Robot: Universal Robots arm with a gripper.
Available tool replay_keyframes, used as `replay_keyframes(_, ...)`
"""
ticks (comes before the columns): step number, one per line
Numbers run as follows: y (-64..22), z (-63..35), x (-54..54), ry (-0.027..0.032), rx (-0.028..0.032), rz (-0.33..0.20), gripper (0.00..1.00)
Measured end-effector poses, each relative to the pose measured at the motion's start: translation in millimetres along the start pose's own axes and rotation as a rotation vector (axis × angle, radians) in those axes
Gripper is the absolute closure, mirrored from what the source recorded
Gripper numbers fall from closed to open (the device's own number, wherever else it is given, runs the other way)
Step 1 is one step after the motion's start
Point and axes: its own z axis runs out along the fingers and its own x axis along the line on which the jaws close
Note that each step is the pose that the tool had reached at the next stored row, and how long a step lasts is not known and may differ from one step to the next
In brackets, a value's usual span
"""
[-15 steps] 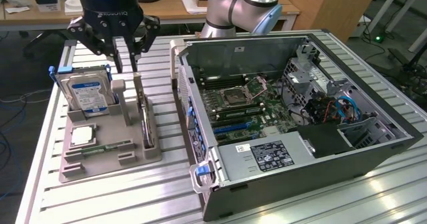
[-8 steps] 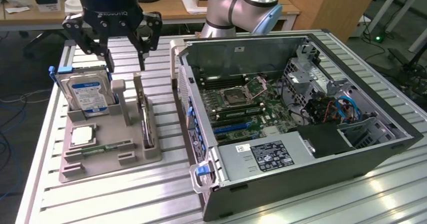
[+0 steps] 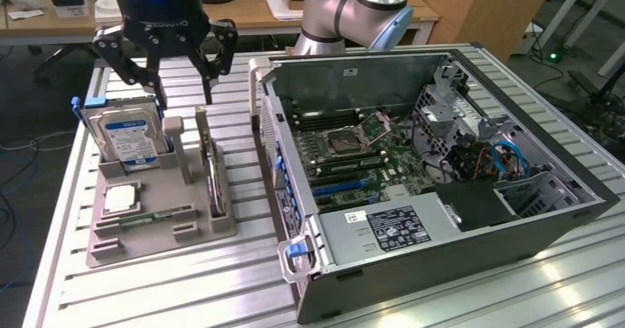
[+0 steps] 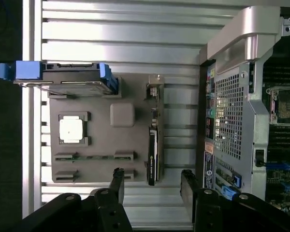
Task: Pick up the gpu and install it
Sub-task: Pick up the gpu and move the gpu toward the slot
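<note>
On the slatted table (image 3: 195, 284), beside the open case (image 3: 440, 255), sits a grey tray (image 3: 146, 233). The gpu (image 3: 213, 174) stands on its long edge in a slot along the side of the tray nearest the case. The drive (image 3: 127, 134) is upright at the tray's far end, with the cpu (image 3: 122, 196) lying flat and the memory stick (image 3: 146, 217) standing on its long edge nearer the camera.

The gripper (image 3: 184, 101) hangs over the gpu with its fingers spread wide and nothing between them.

In the wrist view the gpu (image 4: 153, 145) runs in line with the gap of the gripper (image 4: 152, 176). One finger is on either side of the card's line, with free space between each finger and the card. The card is still seated in the tray (image 4: 101, 145). The drive (image 4: 63, 79) and cpu (image 4: 71, 129) lie off to one side of it, and the case (image 4: 232, 111) to the other.
</note>
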Motion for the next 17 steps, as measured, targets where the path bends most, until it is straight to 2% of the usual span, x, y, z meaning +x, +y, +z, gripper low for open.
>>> replay_keyframes(5,-0.1,3.3,0.1,0.0027,-0.0015,-0.064,0.41)
replay_keyframes(17,-0.3,10.5,0.1,0.0044,-0.0003,-0.073,0.41)
